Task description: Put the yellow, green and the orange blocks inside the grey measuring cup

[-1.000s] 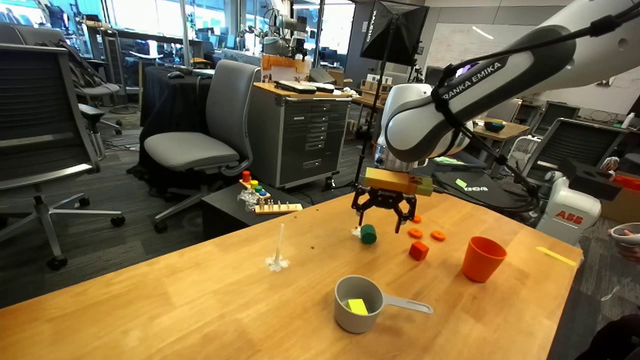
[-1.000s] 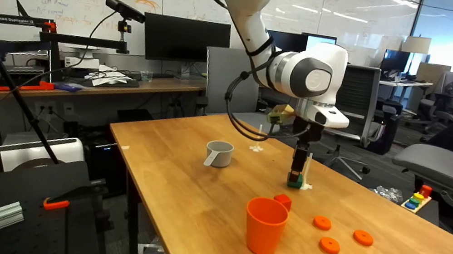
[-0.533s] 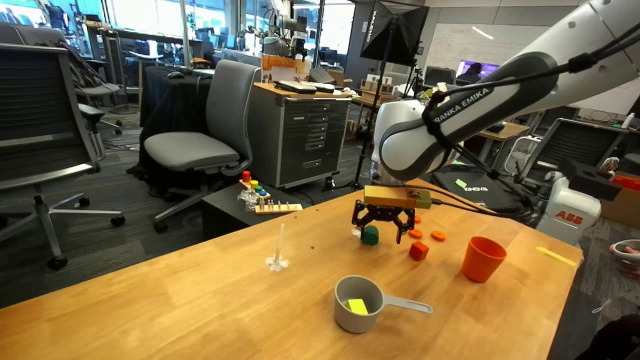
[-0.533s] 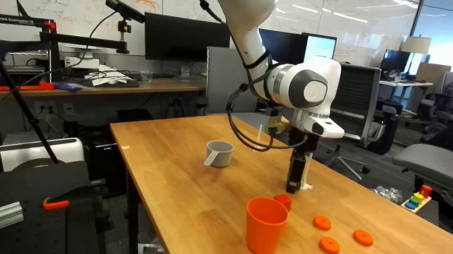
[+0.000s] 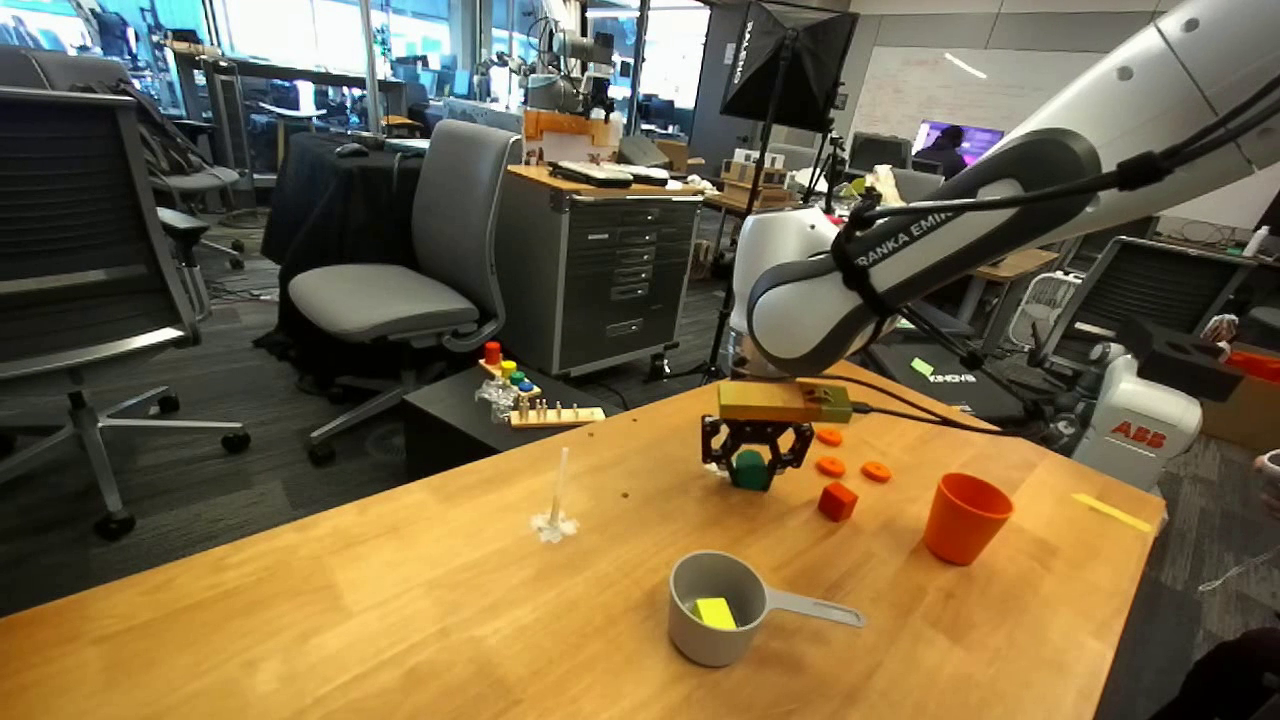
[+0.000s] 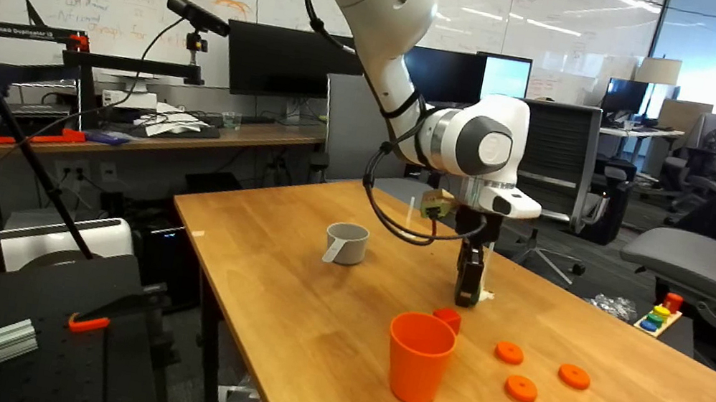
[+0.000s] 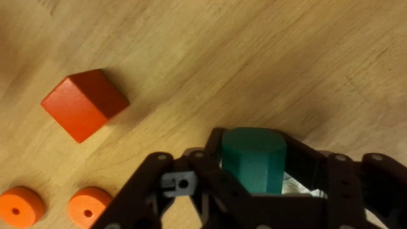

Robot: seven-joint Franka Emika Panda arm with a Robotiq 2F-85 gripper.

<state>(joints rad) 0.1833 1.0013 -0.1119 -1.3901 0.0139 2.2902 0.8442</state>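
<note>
The green block (image 7: 254, 159), a faceted stub, sits between the fingers of my gripper (image 5: 751, 483), which touch it on both sides at table level. In an exterior view the gripper (image 6: 466, 299) hides that block almost wholly. A short way off on the wood lies the orange block (image 7: 84, 105), a red-orange cube partly screened by a cup in an exterior view (image 6: 448, 319). Nearer the camera in an exterior view stands the grey measuring cup (image 5: 690, 640), its handle pointing right. The yellow block (image 5: 714, 613) rests inside it.
An orange tapered cup (image 5: 965, 520) stands beyond the orange block. Several flat orange discs (image 6: 521, 388) lie near it. A thin upright peg (image 5: 560, 495) rises from the table, and another pale peg (image 6: 485, 273) stands right behind the gripper.
My gripper has come down over the green block, and its fingers have drawn together onto it. The green block has shifted slightly to the right in an exterior view. Cup and orange block stayed put.
</note>
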